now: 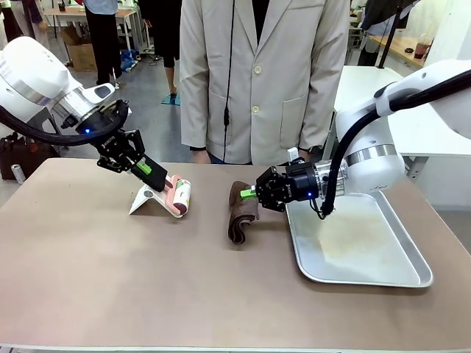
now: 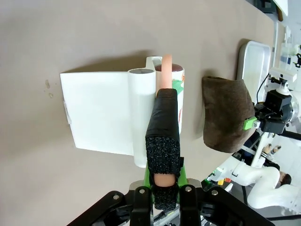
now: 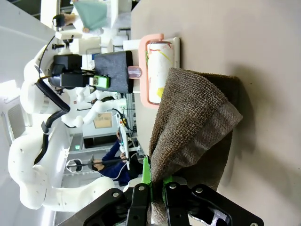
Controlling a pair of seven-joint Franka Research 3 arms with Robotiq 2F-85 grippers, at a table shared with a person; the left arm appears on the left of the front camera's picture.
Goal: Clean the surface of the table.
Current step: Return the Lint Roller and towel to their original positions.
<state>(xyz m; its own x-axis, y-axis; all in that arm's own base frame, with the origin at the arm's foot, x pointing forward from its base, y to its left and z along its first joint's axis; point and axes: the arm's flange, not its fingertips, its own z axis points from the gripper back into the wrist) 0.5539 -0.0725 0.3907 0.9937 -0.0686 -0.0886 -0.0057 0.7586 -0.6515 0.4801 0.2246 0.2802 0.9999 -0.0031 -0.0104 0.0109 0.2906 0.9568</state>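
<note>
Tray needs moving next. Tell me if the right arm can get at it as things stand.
Probably yes for reach: the right gripper hangs just beside the tray, nothing between them. But it is shut on the brown cloth, so it must drop that first.

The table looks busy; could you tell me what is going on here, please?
Both arms are holding cleaning tools over the table. The left pincer is shut on the pink handle of a lint roller, whose roll sits on a white stand. The right pincer is shut on a brown towel hanging down to the tabletop, next to a steel tray. A person stands at the far side.
</note>
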